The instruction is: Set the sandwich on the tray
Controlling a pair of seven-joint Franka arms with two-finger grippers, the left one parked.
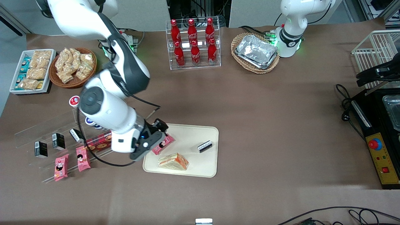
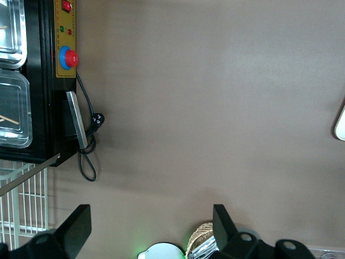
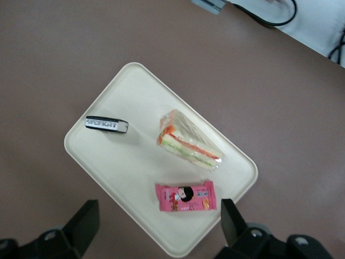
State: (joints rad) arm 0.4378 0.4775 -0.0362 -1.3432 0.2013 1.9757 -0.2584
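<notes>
Brown cloth covers the whole counter point(image 1: 265, 103), and low in the centre of the front view the cream tray point(image 1: 200, 132) lies on it. The sandwich point(image 1: 173, 162) already rests flat on the tray, at the edge nearest the front camera, with nothing touching it. The pincer point(image 1: 157, 129) hangs above the tray end toward the working arm, and its fingers point(image 3: 81, 226) are spread and hold nothing. I judge the placing as done, so the good way now is to lift straight up and away, keeping the fingers open, so that no item is dragged. On the tray there is also a pink snack packet point(image 1: 163, 144), partly under the pincer, and a small black box point(image 1: 204, 146) apart from the sandwich. At upper left of the front view a wicker basket point(image 1: 72, 67) holds bagged snacks beside a white tray point(image 1: 31, 72) of packets; at upper centre a clear rack point(image 1: 194, 42) holds red bottles, and another basket point(image 1: 255, 52) holds foil trays.
</notes>
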